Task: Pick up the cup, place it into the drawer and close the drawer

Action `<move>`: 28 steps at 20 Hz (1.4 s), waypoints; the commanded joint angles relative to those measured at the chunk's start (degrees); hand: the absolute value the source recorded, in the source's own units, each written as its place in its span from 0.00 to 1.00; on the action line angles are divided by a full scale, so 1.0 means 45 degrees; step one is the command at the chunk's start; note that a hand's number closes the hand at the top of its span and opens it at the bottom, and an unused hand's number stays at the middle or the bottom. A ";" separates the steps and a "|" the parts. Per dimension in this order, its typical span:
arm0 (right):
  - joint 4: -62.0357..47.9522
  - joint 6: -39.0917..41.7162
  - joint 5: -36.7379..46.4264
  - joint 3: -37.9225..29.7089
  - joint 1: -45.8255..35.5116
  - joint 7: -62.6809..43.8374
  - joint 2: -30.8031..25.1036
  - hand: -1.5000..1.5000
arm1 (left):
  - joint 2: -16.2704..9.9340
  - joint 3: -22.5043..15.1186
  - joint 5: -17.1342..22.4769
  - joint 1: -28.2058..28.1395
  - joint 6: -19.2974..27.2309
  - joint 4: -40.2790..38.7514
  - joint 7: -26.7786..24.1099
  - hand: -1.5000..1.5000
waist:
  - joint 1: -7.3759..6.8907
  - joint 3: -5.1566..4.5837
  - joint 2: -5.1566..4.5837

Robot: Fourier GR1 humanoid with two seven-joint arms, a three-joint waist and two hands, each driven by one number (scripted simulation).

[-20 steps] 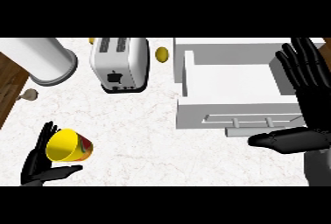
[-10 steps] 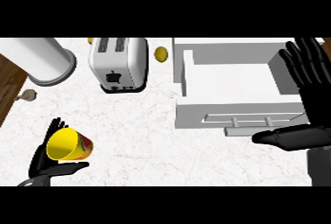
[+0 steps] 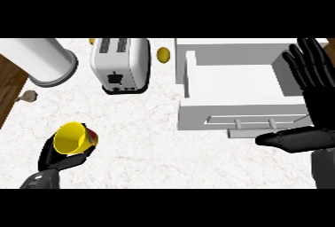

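A yellow cup (image 3: 72, 138) with a red side is held at the lower left of the head view, its mouth facing up. My left hand (image 3: 57, 157) curls round it from below, fingers and thumb on either side. The white drawer (image 3: 243, 116) stands pulled out at the right, its inside bare, with a handle on its front. My right hand (image 3: 313, 84) is open at the right edge, fingers straight up beside the drawer's right wall, thumb (image 3: 288, 138) stretched out in front of the drawer's front.
A white toaster (image 3: 120, 64) stands at the back centre. Left of it is a white cylinder canister (image 3: 41, 60). A small yellow object (image 3: 163, 54) lies between toaster and drawer. The counter's wooden edge (image 3: 9, 95) runs along the left.
My left hand has carried the cup a little to the right and upward over the counter. The right hand has shifted slightly rightward.
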State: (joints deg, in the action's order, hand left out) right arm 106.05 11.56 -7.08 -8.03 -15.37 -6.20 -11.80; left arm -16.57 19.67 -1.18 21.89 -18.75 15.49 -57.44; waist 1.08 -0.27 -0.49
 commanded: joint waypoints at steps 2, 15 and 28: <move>0.0161 -0.0126 0.0183 -0.0018 0.0099 -0.0077 -0.0028 0.00 | 0.0078 0.0304 -0.0031 -0.0292 0.1538 0.0587 -0.2761 1.00 | -0.0002 0.0005 0.0008; 0.0509 0.0030 -0.0445 -0.0255 -0.0006 -0.0626 -0.0144 0.00 | 0.1863 0.0751 0.0768 0.1843 0.1500 0.1267 -0.2614 1.00 | 0.0057 0.0029 0.0072; -0.0858 0.0134 0.0085 -0.0652 0.0030 0.0371 -0.0403 0.00 | 0.3614 -0.1233 0.0469 0.5335 0.2605 0.4920 0.2511 1.00 | -0.0422 0.0089 0.0220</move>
State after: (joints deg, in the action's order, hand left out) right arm 105.41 11.74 -7.34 -10.00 -14.76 -6.22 -12.83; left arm -3.97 17.26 1.28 39.54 -7.12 32.53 -52.06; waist -0.39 0.01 0.26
